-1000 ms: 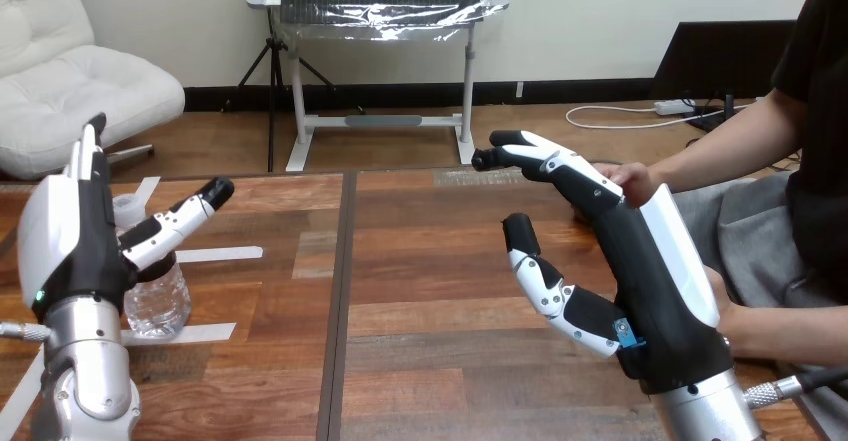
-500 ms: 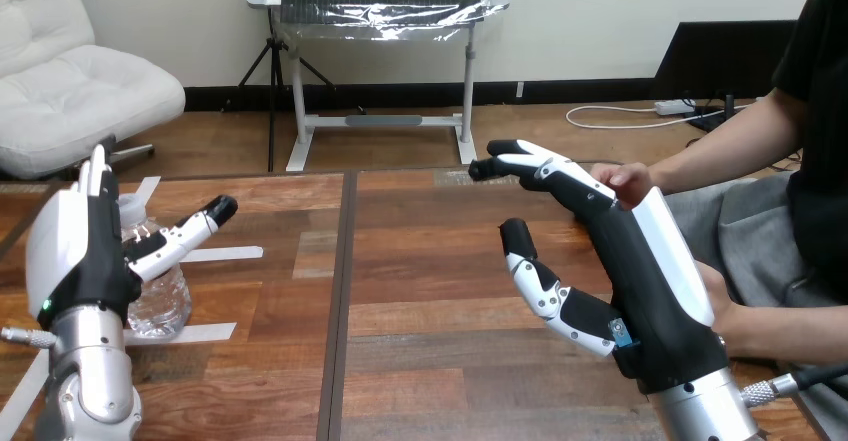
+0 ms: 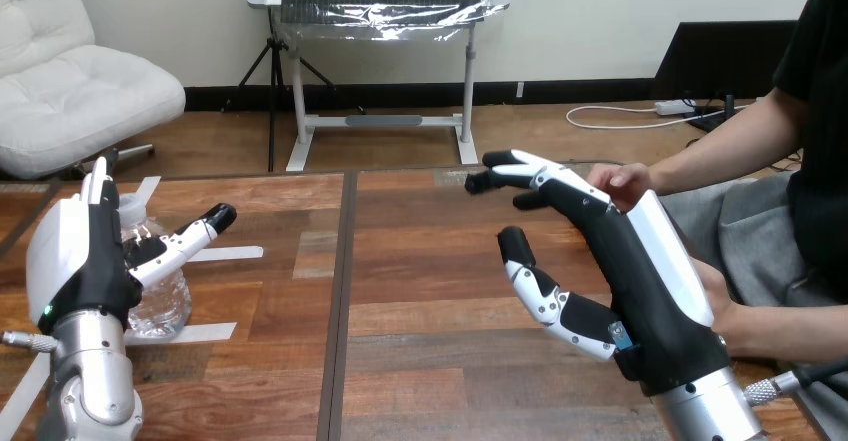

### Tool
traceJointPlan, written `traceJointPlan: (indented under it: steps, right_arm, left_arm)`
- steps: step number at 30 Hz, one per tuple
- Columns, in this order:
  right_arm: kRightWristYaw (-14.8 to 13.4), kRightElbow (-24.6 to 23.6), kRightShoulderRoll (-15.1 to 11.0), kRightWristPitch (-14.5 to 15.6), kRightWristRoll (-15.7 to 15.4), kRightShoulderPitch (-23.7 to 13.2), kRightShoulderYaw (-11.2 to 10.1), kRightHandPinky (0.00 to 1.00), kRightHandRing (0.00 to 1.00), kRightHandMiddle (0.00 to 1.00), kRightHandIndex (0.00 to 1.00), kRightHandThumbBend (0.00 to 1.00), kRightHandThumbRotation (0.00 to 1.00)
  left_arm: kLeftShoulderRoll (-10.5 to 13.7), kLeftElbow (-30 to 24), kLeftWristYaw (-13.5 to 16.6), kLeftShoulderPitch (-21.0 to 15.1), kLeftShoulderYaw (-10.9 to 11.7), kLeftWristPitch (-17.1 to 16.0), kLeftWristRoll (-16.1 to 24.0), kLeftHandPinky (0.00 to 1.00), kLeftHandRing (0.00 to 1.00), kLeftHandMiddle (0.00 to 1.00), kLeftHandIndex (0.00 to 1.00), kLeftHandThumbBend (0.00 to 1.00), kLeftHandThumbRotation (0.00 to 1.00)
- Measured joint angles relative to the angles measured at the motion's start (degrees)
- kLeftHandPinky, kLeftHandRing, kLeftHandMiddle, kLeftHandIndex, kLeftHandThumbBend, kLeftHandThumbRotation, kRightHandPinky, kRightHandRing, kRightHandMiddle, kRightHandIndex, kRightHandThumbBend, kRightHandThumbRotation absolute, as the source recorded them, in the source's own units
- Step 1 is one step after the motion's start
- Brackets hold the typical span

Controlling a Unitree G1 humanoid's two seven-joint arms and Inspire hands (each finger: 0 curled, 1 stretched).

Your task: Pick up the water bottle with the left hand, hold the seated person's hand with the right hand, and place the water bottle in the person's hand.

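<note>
1. Water bottle (image 3: 160,299) stands upright on the desk (image 3: 430,261) at the near left, inside a patch marked by white tape strips (image 3: 225,254). It is clear plastic, and its cap shows just above the left hand.
2. Left hand (image 3: 68,253) is set against the bottle from the near-left side, with its white back towards the camera. Its fingers point straight ahead and its thumb stretches right past the bottle's shoulder. It is released, with nothing curled round the bottle. The bottle sits in the fork between thumb and fingers, which looks like a bracket set up for closing. Whether the palm touches the plastic cannot be told.
3. Right hand (image 3: 640,261) is also released. Its fingers reach out to the far side and its thumb is splayed left, high over the desk.
4. Its knuckles lie just beside the person's hand at the far right (image 3: 622,181), which hangs with loosely bent fingers. Whether the two touch cannot be told, and nothing is wrapped round that hand.
5. Both grasps seem yet to be made, with each arm staged beside its target. Closing on the bottle looks like the nearer step.
6. The person's other hand (image 3: 728,316) rests at the near right, behind the right hand's wrist. It could crowd that arm if it pulls back.
7. The bottle's way to the person runs rightward across the desk's dark seam (image 3: 343,291). The right hand's own thumb and palm lie along that line, so the bottle would probably have to come in above them.
</note>
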Motion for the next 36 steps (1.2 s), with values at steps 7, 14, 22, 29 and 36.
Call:
traceJointPlan:
  steps: [7,14,22,29,36]
  right_arm:
    - [0.41,0.0,-0.55,0.39,0.03,0.0,-0.23,0.72,0.82,0.83,0.7,0.17,0.0]
    - [0.91,0.0,-0.55,0.56,0.18,0.0,-0.69,0.71,0.81,0.82,0.69,0.19,0.0]
    - [1.46,0.0,-0.55,0.63,0.46,0.0,-1.1,0.7,0.8,0.82,0.69,0.19,0.0]
    - [2.15,-0.02,-0.57,1.2,0.57,0.0,-1.19,0.7,0.8,0.81,0.68,0.19,0.0]
    - [2.59,-0.08,-0.59,1.85,0.69,0.0,-1.21,0.7,0.8,0.79,0.68,0.2,0.0]
  left_arm:
    - [0.0,0.0,0.09,0.0,-0.02,0.07,0.0,0.98,0.95,0.95,0.96,0.94,0.65]
    - [0.0,0.0,0.67,0.0,-0.46,0.08,0.07,0.99,0.92,0.93,0.94,0.93,0.65]
    - [0.0,0.0,1.29,0.0,-1.06,0.08,0.06,0.97,0.91,0.92,0.94,0.93,0.64]
    - [0.0,0.03,1.51,0.0,-1.14,0.07,0.06,0.94,0.91,0.91,0.93,0.93,0.65]
    - [0.02,0.05,1.91,0.01,-1.14,0.08,0.07,0.92,0.89,0.9,0.92,0.93,0.64]
